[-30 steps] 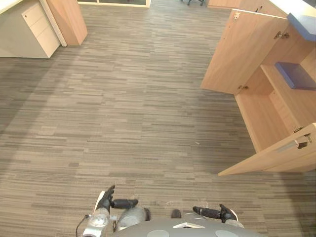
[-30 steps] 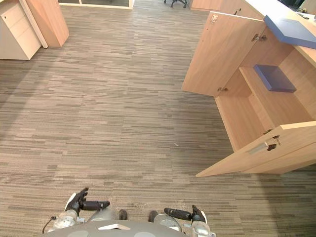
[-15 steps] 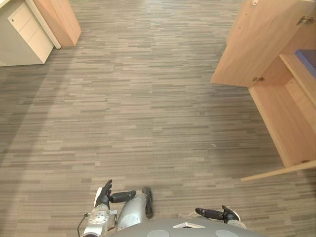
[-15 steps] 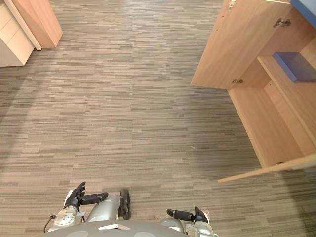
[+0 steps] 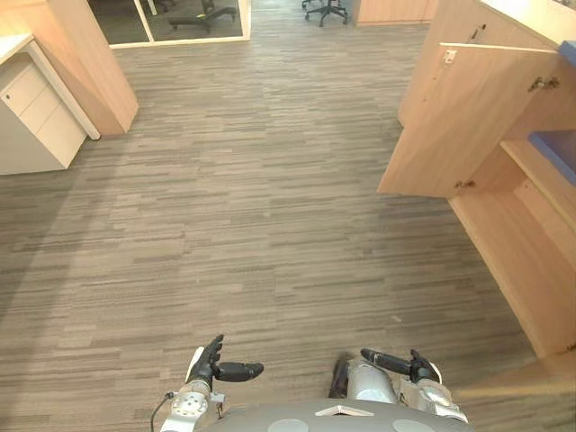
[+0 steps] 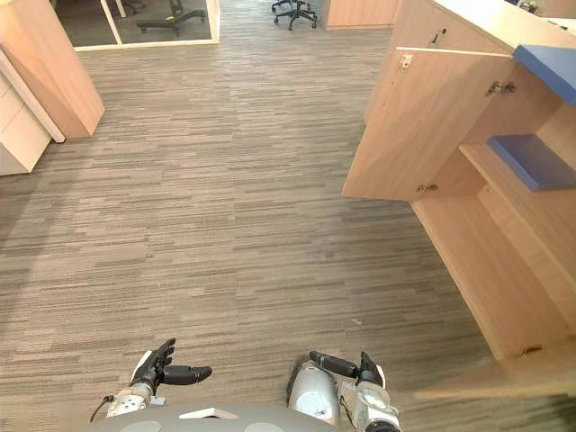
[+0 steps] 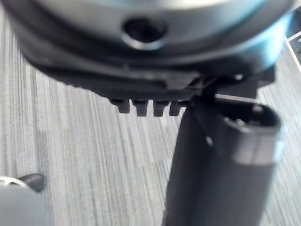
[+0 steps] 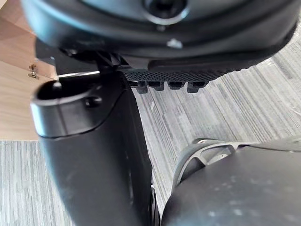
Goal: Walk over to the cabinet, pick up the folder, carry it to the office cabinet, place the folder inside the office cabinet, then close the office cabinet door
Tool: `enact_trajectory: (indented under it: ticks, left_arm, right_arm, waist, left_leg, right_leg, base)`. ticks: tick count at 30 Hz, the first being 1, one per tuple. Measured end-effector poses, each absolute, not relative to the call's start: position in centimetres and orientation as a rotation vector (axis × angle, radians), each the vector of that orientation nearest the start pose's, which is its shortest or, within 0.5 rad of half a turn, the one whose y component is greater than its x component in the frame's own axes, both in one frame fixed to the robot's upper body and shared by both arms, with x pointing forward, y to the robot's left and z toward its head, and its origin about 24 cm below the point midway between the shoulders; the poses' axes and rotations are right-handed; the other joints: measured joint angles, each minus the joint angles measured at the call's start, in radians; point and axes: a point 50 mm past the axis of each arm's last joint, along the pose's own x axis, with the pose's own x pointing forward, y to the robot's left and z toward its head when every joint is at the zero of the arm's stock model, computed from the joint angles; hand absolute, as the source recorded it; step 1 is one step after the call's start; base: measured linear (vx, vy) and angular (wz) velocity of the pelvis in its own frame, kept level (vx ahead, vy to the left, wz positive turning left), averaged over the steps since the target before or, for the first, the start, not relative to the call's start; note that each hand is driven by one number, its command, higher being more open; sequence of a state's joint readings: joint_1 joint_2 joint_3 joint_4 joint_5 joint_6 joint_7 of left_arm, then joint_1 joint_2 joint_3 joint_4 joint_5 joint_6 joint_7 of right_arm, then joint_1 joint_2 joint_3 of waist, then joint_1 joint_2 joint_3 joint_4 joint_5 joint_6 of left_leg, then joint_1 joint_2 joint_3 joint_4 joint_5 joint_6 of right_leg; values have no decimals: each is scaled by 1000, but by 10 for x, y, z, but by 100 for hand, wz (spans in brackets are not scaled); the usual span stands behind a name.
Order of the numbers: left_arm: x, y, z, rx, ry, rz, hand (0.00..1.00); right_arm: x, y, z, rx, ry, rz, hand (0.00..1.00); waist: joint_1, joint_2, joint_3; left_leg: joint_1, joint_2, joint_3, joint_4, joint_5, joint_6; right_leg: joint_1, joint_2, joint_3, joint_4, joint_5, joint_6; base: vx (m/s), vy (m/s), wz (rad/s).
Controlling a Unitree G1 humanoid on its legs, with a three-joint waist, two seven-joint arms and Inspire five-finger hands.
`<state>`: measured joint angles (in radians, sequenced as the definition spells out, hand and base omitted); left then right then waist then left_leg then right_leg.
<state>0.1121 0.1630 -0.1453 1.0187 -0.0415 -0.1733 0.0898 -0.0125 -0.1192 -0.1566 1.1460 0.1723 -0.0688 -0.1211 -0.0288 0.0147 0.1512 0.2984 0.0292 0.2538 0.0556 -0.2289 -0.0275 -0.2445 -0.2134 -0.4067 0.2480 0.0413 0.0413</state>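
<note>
The light wood office cabinet point(image 6: 504, 261) stands open at the right, its far door point(image 6: 423, 126) swung out toward the room. A blue folder point(image 6: 531, 160) lies flat on the shelf inside it. Another blue slab point(image 6: 549, 67) rests on the cabinet's top. A strip of the near door's edge point(image 6: 486, 387) crosses the lower right corner. My left hand point(image 5: 211, 364) hangs low by my body, open and holding nothing. My right hand point(image 5: 409, 367) hangs likewise, open and holding nothing, about a step short of the cabinet.
Striped grey carpet point(image 5: 252, 207) runs ahead. A white drawer unit point(image 5: 36, 117) and a wooden panel point(image 5: 90, 63) stand at the far left. Office chairs point(image 5: 324, 9) and a glass partition point(image 5: 189, 18) are at the back.
The whole view has shifted as I step: it now reaches further back to the chairs and glass. Both hands stay low with nothing in them.
</note>
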Motion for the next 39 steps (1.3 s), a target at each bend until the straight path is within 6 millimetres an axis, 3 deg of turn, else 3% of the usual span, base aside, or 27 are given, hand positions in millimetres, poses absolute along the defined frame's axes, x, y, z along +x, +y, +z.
enact_trajectory:
  ticks: [1, 2, 6, 8, 9, 10, 11, 13, 14, 16, 19, 21, 24, 26, 27, 28, 30, 32, 33, 35, 39]
  left_arm:
    - [101, 199, -153, 210, 963, 62, 100]
    - [97, 192, -157, 193, 991, 65, 100]
    - [100, 186, -158, 188, 995, 47, 100]
    - [103, 190, -157, 171, 986, 85, 100]
    - [103, 193, -157, 163, 985, 108, 100]
    - [102, 193, -157, 156, 987, 119, 100]
    - [101, 199, -156, 132, 985, 160, 100]
    - [99, 200, -157, 87, 989, 205, 100]
    - [99, 203, -156, 79, 985, 226, 100]
    - [105, 204, -153, 77, 957, 235, 100]
    - [111, 205, -149, 74, 919, 256, 100]
    - [107, 207, -150, 63, 925, 286, 100]
    - [95, 208, -153, 56, 959, 307, 100]
    - [87, 207, -156, 12, 977, 359, 100]
    - [86, 208, -156, 6, 981, 368, 100]
    - [85, 212, -156, 4, 982, 395, 100]
    - [79, 214, -157, -31, 994, 440, 100]
    - [70, 212, -160, -30, 1019, 454, 100]
    - [67, 213, -160, -33, 1025, 461, 100]
    - [55, 213, -162, -26, 1063, 468, 100]
    - [49, 213, -163, -36, 1076, 482, 100]
  right_arm:
    - [113, -219, -156, 65, 1047, -414, 100]
    - [117, -224, -154, 52, 1041, -416, 100]
    - [118, -227, -153, 60, 1036, -430, 100]
    - [114, -221, -156, 71, 1052, -425, 100]
    - [111, -218, -157, 78, 1059, -421, 100]
    - [110, -217, -158, 80, 1063, -419, 100]
    - [108, -215, -159, 70, 1074, -404, 100]
    - [107, -215, -160, 68, 1082, -405, 100]
    - [104, -213, -161, 76, 1097, -408, 100]
    - [101, -213, -162, 82, 1112, -415, 100]
    - [101, -215, -163, 85, 1122, -425, 100]
    - [103, -212, -163, 86, 1119, -416, 100]
    - [103, -210, -163, 91, 1121, -411, 100]
    - [97, -211, -164, 86, 1131, -421, 100]
    - [97, -208, -165, 91, 1132, -416, 100]
    - [95, -204, -166, 103, 1139, -407, 100]
    - [99, -200, -165, 123, 1124, -392, 100]
    - [100, -204, -164, 140, 1105, -406, 100]
    - [100, -204, -164, 146, 1103, -413, 100]
    - [99, -206, -164, 164, 1097, -438, 100]
    - [98, -207, -163, 162, 1087, -443, 100]
  waist:
    - [0, -8, -4]
    - [0, 28, -6]
    - [-12, 45, -8]
    - [-9, 29, -8]
    - [-4, 27, -18]
    - [-3, 33, -24]
    - [0, 39, -21]
    - [8, 54, -12]
    - [15, 42, -9]
    - [30, 27, -5]
    - [54, 28, 4]
    - [55, 27, 4]
    - [61, 34, 6]
    - [81, 41, -6]
    - [82, 22, -6]
    - [84, -1, -19]
    - [94, -7, -23]
    - [105, -4, -22]
    - [105, -6, -22]
    - [88, -3, -24]
    - [65, 12, -38]
  left_leg:
    - [22, 2, 2, -11, -9, -16]
    - [36, 39, 29, -21, -2, -34]
    - [44, 106, 46, 23, 26, -62]
    - [-7, 172, 39, 196, 24, -66]
    - [-77, 230, 24, 369, 39, -59]
    - [-117, 267, 11, 463, 63, -62]
    - [-198, 341, -24, 709, 131, -56]
    - [-273, 387, -66, 958, 132, -64]
    - [-324, 370, -81, 1058, 97, -61]
    - [-404, 325, -73, 1058, 42, -58]
    - [-517, 227, -127, 770, -17, -61]
    - [-525, 115, -343, 349, 26, -97]
    - [-526, 86, -466, 161, 114, -96]
    - [-500, 64, -449, 179, 253, -92]
    - [-499, 45, -423, 202, 239, -92]
    - [-498, 20, -369, 217, 208, -61]
    - [-487, -2, -295, 236, 160, -18]
    - [-400, -36, -207, 194, 126, 29]
    - [-372, -48, -191, 181, 119, 41]
    - [-264, -79, -156, 124, 99, 73]
    - [-178, -36, -126, 61, 62, 80]
  right_leg:
    - [2, 2, -6, 1, 69, -54]
    - [-5, 34, -17, 23, 28, -67]
    - [-17, 81, -46, 120, -107, -99]
    - [32, 108, -104, 105, -161, -100]
    - [78, 145, -140, 47, -170, -97]
    - [114, 171, -155, 12, -173, -103]
    - [169, 232, -148, -28, -155, -139]
    - [240, 296, -103, -69, -162, -150]
    - [291, 314, -68, -97, -167, -156]
    - [352, 323, -12, -143, -161, -147]
    - [415, 319, 78, -201, -154, -133]
    - [428, 307, 159, -233, -161, -118]
    - [446, 299, 237, -231, -178, -91]
    - [473, 263, 310, -210, -215, -34]
    - [473, 233, 325, -197, -231, -13]
    - [444, 186, 350, -149, -251, 19]
    - [376, 133, 384, -25, -274, 54]
    - [250, 60, 372, 280, -280, 46]
    - [224, 35, 350, 359, -271, 35]
    - [188, -53, 222, 534, -260, 9]
    - [130, -55, 26, 499, -295, -9]
  base:
    - [345, -272, -40]
    - [263, -229, -39]
    - [299, -335, -17]
    - [202, -288, -9]
    - [184, -219, -27]
    - [359, -277, -56]
    - [334, -207, -62]
    - [287, -148, -80]
    - [287, -110, -92]
    - [211, -62, -81]
    - [211, 40, -87]
    - [228, 150, -104]
    - [322, 234, -99]
    - [512, 344, -90]
    - [458, 300, -80]
    - [438, 302, -84]
    - [375, 301, -94]
    - [264, 301, -88]
    - [191, 235, -59]
    - [201, 239, -39]
    - [190, 107, -34]
